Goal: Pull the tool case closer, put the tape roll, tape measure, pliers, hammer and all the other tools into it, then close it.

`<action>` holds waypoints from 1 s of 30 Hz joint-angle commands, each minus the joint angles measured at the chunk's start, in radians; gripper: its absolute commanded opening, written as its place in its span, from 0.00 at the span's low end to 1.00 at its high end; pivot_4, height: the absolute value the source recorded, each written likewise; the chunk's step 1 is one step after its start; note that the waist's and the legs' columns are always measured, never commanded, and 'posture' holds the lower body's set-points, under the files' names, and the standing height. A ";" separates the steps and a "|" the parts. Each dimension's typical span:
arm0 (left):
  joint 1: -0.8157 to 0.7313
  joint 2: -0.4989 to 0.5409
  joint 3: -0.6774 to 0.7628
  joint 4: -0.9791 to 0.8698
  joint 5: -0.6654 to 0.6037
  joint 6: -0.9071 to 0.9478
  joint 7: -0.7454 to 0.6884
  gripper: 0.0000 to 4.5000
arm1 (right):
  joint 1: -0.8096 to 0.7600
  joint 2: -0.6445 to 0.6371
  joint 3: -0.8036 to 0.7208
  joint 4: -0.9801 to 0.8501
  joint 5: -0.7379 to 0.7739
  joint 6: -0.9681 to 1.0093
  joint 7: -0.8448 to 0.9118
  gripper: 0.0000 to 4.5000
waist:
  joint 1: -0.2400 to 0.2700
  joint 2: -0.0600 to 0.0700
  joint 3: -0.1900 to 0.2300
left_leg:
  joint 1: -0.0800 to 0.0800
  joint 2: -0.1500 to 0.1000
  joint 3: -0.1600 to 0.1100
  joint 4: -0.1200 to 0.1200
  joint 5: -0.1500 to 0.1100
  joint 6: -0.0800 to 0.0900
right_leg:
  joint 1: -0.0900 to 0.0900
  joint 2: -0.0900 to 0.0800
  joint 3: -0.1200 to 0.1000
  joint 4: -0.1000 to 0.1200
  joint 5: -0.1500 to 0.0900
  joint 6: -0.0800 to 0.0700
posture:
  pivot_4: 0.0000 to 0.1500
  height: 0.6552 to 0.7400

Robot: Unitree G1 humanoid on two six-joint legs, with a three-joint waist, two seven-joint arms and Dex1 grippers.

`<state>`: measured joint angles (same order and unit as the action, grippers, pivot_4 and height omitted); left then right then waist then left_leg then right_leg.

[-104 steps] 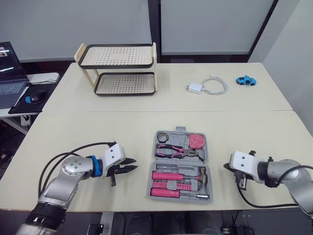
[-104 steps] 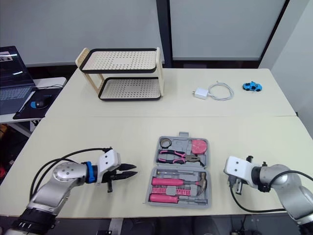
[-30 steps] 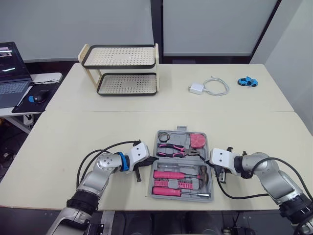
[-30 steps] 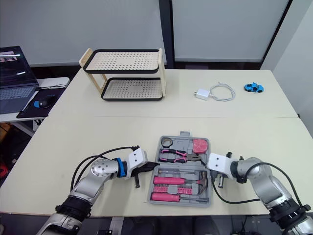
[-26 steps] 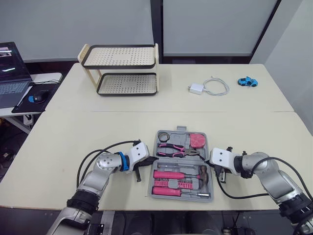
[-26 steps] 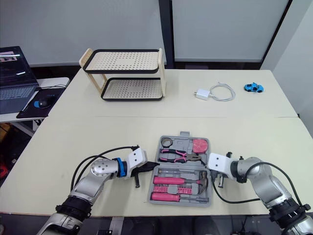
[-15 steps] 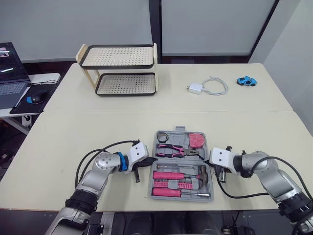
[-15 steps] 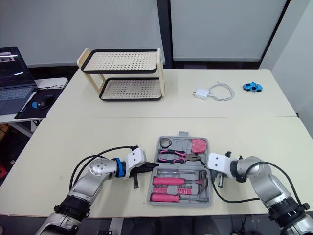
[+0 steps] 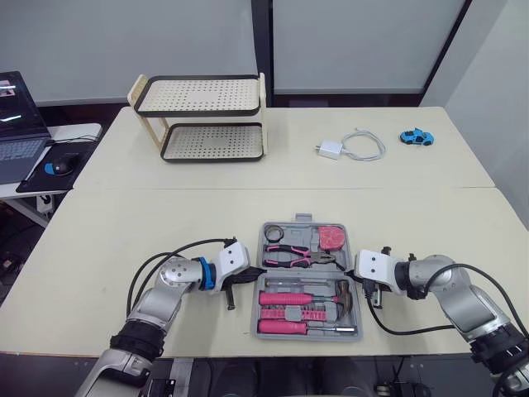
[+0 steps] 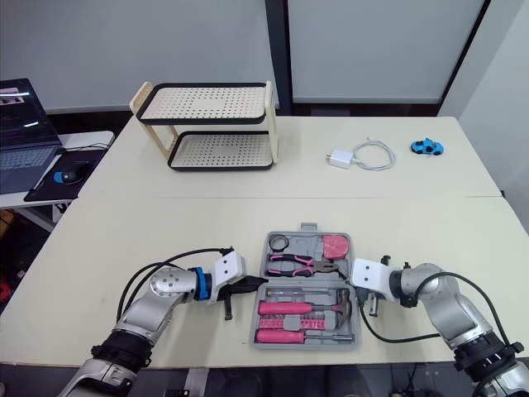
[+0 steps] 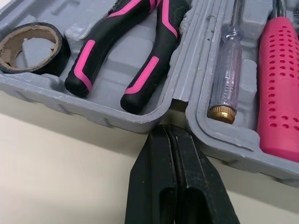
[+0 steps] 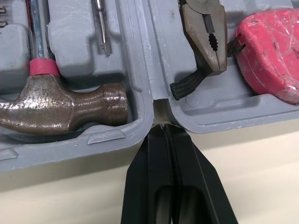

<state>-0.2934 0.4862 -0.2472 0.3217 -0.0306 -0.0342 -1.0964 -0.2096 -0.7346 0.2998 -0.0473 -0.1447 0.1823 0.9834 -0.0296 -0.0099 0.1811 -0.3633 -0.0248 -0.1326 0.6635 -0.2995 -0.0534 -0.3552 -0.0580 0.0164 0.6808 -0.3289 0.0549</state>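
- Versus 3.5 s ago: both arms have come in from well apart; each gripper now sits at a side of the tool case (image 11: 100,113). The left fingers, spread back then, are now closed.
- Left gripper (image 11: 167,128): fingers pressed flat together, holding nothing. Tips are at the hinge notch on the case's left side; contact or a hair off, cannot tell.
- Right gripper (image 12: 162,127): the same, fingers together and empty, tips at the hinge notch on the right side.
- The case lies open and flat on the table (image 9: 165,215), near its front edge, between the two grippers.
- Far half: tape roll (image 11: 30,49) in the left corner, pliers (image 11: 126,60) in the middle with the jaws pointing right, pink tape measure (image 12: 268,51) on the right.
- Near half: hammer (image 12: 70,105) with its head at the right end, a clear-handled screwdriver (image 11: 226,74), and a pink-handled tool (image 11: 280,84) beside it.
- On the far table, well apart from the case: two-tier rack (image 9: 202,112), charger with cable (image 9: 351,146), blue toy car (image 9: 416,136).
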 commanded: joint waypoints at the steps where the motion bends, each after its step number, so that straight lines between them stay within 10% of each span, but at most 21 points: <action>1: 0.014 -0.014 -0.036 -0.061 -0.023 -0.016 -0.041 0.00 | -0.011 0.014 0.020 -0.054 0.021 -0.026 0.031 0.00 | 0.000 0.000 0.000 | 0.000 0.000 0.000 0.000 0.000 0.000 | 0.000 0.000 0.000 0.000 0.000 0.000 | 1.00 1.00; 30: 0.068 0.028 -0.029 -0.137 -0.021 0.008 -0.063 0.00 | 0.064 -0.013 0.017 -0.164 0.029 0.067 0.063 0.00 | 0.000 0.000 0.000 | -0.001 0.000 0.000 -0.001 0.000 0.001 | -0.001 0.000 0.000 0.000 0.000 0.000 | 1.00 1.00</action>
<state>-0.2305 0.5258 -0.2506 0.2359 -0.0309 -0.0213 -1.1457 -0.1462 -0.7621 0.2955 -0.1557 -0.1418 0.2612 1.0273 -0.0294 -0.0100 0.1812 -0.3639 -0.0247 -0.1328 0.6627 -0.3000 -0.0526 -0.3559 -0.0580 0.0164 0.6806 -0.3289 0.0549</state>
